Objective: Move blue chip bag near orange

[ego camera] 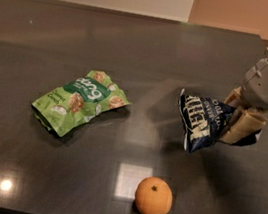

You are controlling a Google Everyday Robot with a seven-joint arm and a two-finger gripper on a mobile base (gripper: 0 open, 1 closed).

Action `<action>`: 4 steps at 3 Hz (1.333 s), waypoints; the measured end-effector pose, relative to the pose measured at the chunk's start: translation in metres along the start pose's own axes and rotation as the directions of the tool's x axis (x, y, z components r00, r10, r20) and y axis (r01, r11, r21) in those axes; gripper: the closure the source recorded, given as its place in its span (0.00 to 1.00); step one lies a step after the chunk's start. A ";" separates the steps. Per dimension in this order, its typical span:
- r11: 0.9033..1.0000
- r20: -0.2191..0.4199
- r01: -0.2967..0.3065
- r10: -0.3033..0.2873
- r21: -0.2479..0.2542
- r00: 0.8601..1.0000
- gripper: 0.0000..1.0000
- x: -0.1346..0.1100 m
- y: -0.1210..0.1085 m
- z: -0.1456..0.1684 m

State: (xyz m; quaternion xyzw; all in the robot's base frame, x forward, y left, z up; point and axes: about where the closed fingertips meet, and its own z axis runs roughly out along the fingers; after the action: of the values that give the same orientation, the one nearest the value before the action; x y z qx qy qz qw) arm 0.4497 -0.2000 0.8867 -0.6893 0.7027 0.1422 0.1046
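Note:
The blue chip bag point(203, 121), dark navy with white lettering, hangs in my gripper point(240, 121) at the right of the camera view, held above the dark table point(132, 53). The gripper's tan fingers point(242, 127) are shut on the bag's right end. The orange point(153, 197) sits on the table near the front edge, below and a little left of the bag, apart from it.
A bright green snack bag point(79, 101) lies flat at the table's left middle. The table's front edge runs just below the orange. A pale wall stands behind the far edge.

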 end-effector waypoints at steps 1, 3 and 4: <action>0.998 -0.011 0.052 -0.052 -0.030 0.999 1.00 0.003 0.018 0.011; 0.991 -0.028 0.105 -0.107 -0.080 0.994 0.65 0.013 0.043 0.030; 0.988 -0.024 0.110 -0.114 -0.111 0.993 0.42 0.017 0.052 0.037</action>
State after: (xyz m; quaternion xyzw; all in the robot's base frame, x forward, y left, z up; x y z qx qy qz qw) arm 0.3958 -0.2031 0.8492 -0.7344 0.6555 0.1640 0.0638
